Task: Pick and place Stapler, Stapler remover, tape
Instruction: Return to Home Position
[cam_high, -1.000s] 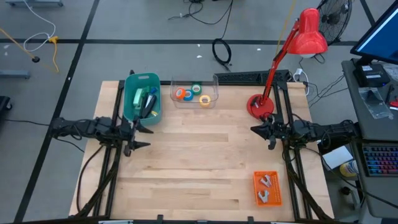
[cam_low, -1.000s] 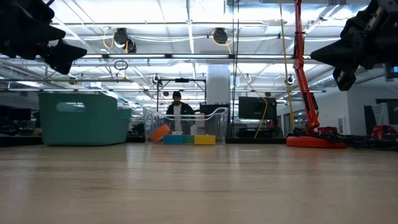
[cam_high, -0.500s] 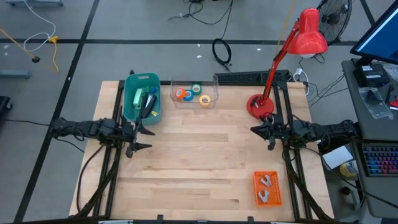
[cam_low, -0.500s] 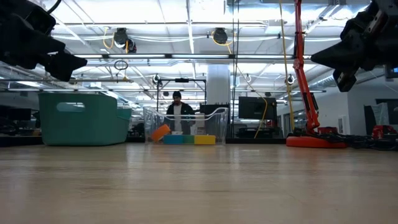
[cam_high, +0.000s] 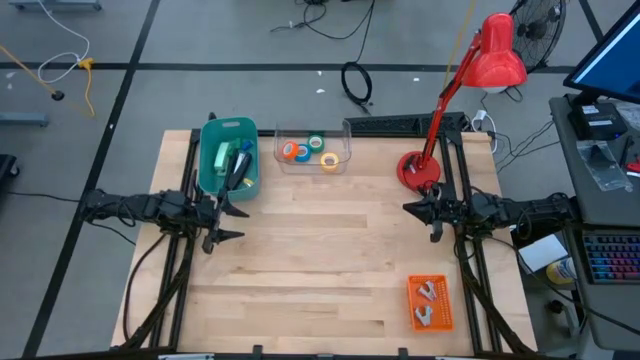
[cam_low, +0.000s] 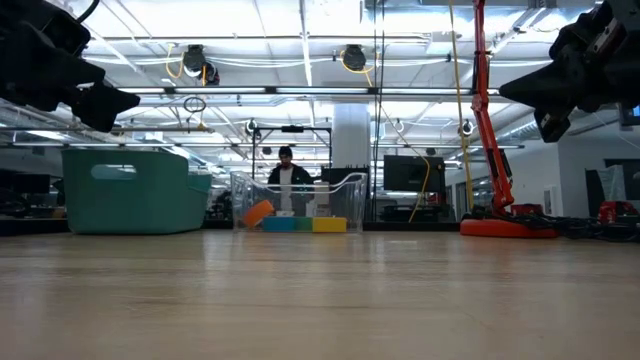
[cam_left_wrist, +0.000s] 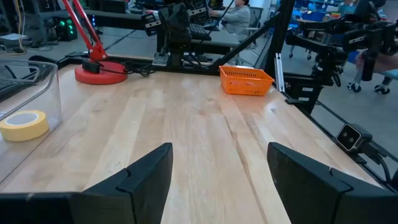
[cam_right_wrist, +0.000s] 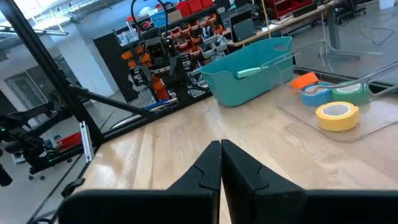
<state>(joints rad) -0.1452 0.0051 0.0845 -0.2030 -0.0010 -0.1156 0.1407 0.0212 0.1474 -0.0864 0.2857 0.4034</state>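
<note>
Idle check: my left gripper (cam_left_wrist: 221, 168) has its fingers spread wide, nothing between them. The tape rolls (cam_high: 312, 150) lie in the transparent bin (cam_high: 346, 135), well apart from both sets of fingertips. I judge them light, stiff and slick-sided, so I'd pinch across the outer rim. The right gripper (cam_right_wrist: 221, 152) has its fingers pressed together, empty.

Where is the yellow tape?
In the high view, the yellow tape lies in the clear bin at the table's far edge, between the teal bin and the red lamp's base.
</note>
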